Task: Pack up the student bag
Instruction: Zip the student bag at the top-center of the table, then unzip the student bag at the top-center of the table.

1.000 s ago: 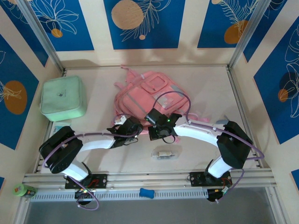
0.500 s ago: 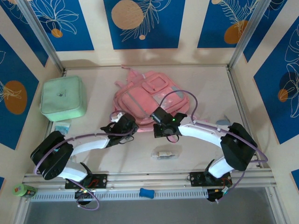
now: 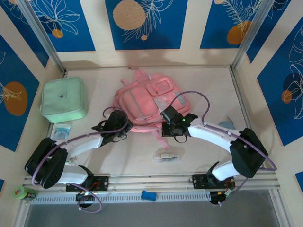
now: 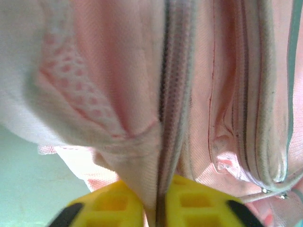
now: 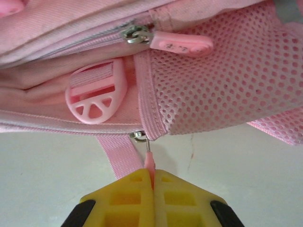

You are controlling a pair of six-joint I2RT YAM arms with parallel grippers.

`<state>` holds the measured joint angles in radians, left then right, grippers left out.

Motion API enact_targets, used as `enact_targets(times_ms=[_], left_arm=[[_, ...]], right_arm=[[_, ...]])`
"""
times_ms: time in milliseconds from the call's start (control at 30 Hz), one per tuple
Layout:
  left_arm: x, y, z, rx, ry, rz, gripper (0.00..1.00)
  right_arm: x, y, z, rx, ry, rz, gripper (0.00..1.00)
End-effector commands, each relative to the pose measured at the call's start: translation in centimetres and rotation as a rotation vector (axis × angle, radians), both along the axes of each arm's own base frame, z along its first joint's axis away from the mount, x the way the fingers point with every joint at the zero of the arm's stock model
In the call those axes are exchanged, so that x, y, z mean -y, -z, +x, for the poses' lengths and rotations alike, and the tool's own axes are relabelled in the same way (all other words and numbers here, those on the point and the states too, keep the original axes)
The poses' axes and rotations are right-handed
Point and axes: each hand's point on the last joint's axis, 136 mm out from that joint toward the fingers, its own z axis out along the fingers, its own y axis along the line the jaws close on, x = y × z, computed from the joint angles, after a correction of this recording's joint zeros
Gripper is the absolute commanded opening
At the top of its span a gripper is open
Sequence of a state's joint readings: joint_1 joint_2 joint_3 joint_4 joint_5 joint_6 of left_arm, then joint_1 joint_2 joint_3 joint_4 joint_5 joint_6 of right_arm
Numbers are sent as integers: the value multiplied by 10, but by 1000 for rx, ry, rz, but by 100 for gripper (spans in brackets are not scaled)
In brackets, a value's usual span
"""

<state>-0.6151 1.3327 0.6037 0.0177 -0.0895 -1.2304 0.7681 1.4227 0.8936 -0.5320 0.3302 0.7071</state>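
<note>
The pink student bag (image 3: 149, 101) lies flat in the middle of the table. At its near left edge my left gripper (image 3: 122, 124) is shut on a fold of bag fabric along a zip seam (image 4: 165, 118), pinched between the yellow fingertips (image 4: 113, 203). My right gripper (image 3: 166, 124) is at the bag's near right edge, shut on a pink zip pull (image 5: 150, 163) that hangs from a metal slider (image 5: 138, 136) below the mesh side pocket (image 5: 222, 71). A second pink pull (image 5: 182, 45) and a pink strap buckle (image 5: 97, 97) sit above it.
A mint green square zip case (image 3: 64, 99) lies at the left. Next to it is a small pale blue packet (image 3: 61, 131). A small clear item (image 3: 165, 156) lies near the front, between the arms. A pale blue object (image 3: 228, 124) rests behind the right arm.
Both arms have swung outward and toward the back. The bag has stayed in about the same place, with both grippers still holding its near edge.
</note>
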Motion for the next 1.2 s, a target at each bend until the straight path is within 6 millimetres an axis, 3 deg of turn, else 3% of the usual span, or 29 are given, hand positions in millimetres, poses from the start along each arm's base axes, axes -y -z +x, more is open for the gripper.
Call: enact_targets(times_ms=[0, 133, 300, 433, 567, 700, 1000, 1167], left_arm=[[-17, -12, 1, 50, -10, 62, 31], [-23, -30, -11, 111, 22, 114, 39], [-20, -66, -14, 194, 74, 180, 42], [23, -77, -8, 223, 218, 131, 43], [75, -70, -6, 195, 395, 87, 40], [98, -58, -10, 194, 455, 116, 37], [79, -13, -13, 105, 445, 260, 30], [76, 11, -18, 55, 458, 284, 18]], right_arm=[[5, -11, -20, -45, -18, 10, 9], [4, -29, -23, -52, -13, 116, 31], [11, -42, -12, -100, 74, 252, 42], [16, -47, 13, -134, 182, 341, 46], [24, -42, 44, -159, 303, 400, 49], [26, -36, 65, -167, 368, 404, 52], [23, -12, 93, -209, 446, 406, 57], [18, 9, 105, -238, 461, 402, 56]])
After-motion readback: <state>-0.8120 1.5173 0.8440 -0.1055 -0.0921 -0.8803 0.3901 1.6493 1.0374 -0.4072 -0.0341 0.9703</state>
